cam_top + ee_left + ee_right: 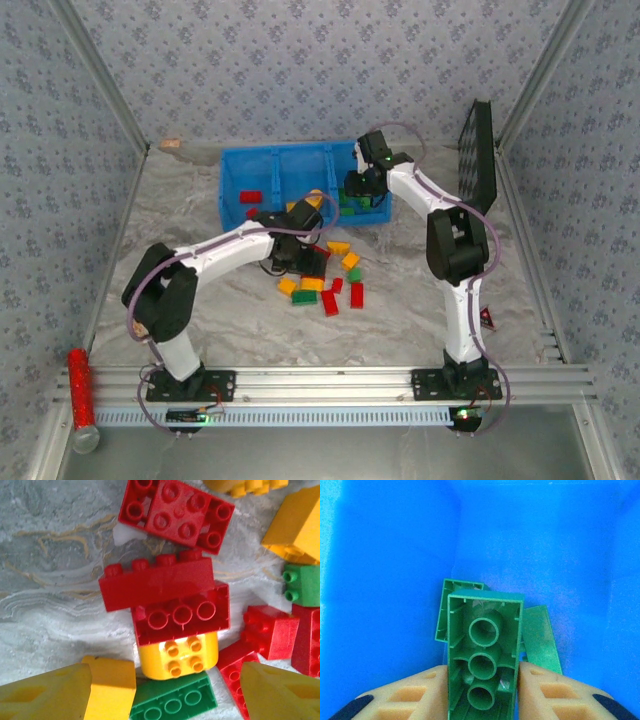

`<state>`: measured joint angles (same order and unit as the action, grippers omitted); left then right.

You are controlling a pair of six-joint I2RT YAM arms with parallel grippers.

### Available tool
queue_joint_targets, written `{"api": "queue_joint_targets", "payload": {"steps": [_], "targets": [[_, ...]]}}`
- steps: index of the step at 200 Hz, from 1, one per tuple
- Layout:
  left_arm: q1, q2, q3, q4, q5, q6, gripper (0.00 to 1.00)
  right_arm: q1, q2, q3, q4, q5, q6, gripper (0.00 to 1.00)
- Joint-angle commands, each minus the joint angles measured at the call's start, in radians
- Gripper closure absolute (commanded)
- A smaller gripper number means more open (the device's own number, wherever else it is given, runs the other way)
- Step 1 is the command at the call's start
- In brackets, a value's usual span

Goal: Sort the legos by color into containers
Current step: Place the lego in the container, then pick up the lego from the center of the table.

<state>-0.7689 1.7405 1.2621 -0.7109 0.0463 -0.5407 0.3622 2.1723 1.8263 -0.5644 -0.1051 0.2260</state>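
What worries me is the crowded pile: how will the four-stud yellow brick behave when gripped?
The yellow brick looks like hard, glossy plastic: probably stiff, light, slightly slippery. A red brick rests against it, so lifting would likely nudge that one.

Legos (155,585): hard plastic, smooth, glossy, glare on the reds. Green lego (485,630): duller ribbed underside. Bin (390,555): smooth blue plastic, low sheen. Tabletop (50,555): marble-look, matt. My right fingers (415,695): matt tan plastic; left fingers (45,692): matt yellow. Rails (330,380): bare metal.
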Motion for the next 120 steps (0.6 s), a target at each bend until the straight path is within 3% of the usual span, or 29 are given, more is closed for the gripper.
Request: {"api": "queue_joint_targets", "payload": {"steps": [1,50,120], "targets": [[-0.007,0.04,0.057,-0.013,-0.028,0.026,0.21,0.004,-0.018,-0.016,0.0,-0.023,-0.014,0.62],[-0.006,0.103,0.105,-0.027,-0.064,0.049,0.13,0.003,-0.056,-0.031,-0.005,-0.043,-0.016,0.53],[0.012,0.15,0.109,0.007,-0.087,0.036,0.13,0.007,-0.138,-0.068,-0.006,-0.044,-0.019,0.48]]}}
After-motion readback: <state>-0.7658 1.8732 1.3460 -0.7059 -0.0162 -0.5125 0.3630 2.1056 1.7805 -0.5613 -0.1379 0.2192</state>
